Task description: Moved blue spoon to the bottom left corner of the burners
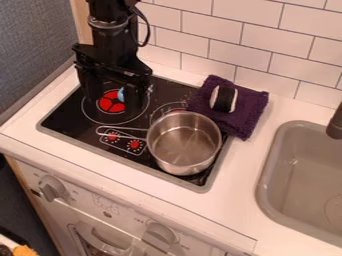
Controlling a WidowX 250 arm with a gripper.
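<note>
The small blue spoon (121, 95), rounded where it is showing, is lying over the red-centred left burner (111, 101). Nearer, the near-left corner of the flat black glass stovetop (67, 119) is lacking the spoon, so the placing there is apparently waiting to be done. Beside it, a round shiny metal pot (184, 142) is sitting, its handle pointing left. Farther back, the black gripper (113, 104) is hanging above the burner, its fingers (137, 95) standing apart, seemingly gripping nothing. The visible blue part is running roughly near to far; the spoon's full long axis and bowl direction are remaining unclear.
</note>
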